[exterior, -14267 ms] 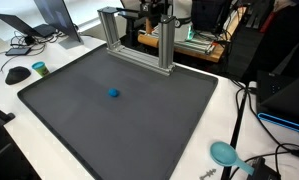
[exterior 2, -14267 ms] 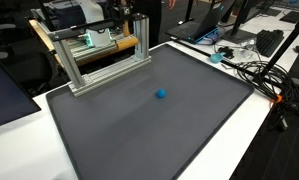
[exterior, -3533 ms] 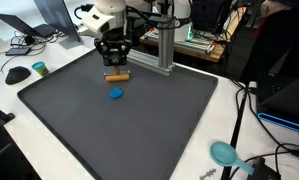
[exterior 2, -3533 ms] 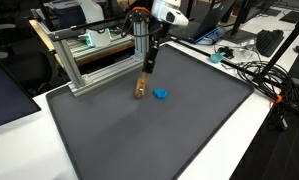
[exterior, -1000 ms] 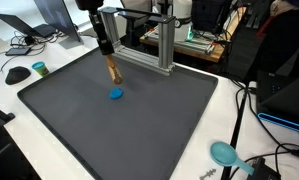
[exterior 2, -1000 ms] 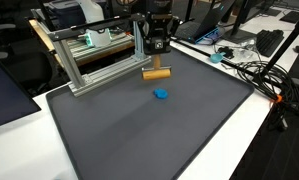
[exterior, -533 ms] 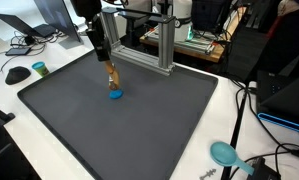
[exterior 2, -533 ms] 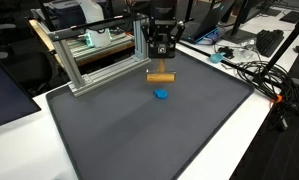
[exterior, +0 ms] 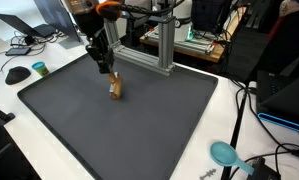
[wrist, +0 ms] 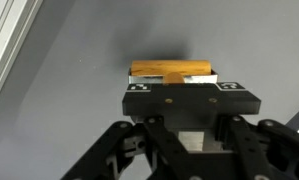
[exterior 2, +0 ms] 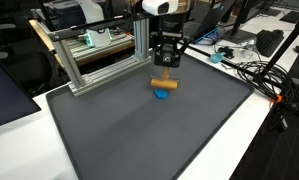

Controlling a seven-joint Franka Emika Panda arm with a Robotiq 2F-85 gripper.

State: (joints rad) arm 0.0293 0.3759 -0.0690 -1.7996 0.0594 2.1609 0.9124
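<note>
Where the black Robotiq gripper hangs over the mat, its fingers are clamped on the handle of a small tan wooden roller, its round cylinder held level below the jaws. The wrist view shows the gripper with the roller pinched by its handle, the wooden cylinder lying crosswise beyond the fingers.

Just below the roller sits a small blue rounded piece, matte like modelling clay, near the middle of the mat's far half. Whether roller and piece touch cannot be told. In an exterior view the roller covers the piece completely.

The dark grey rectangular mat looks matte and finely textured, lying on a white tabletop. A brushed aluminium extrusion frame stands at its far edge.

Against half a second ago: the roller has come lower over the blue piece. The grip is unchanged. Fourteen seconds ago, neither arm nor roller was over the mat.
</note>
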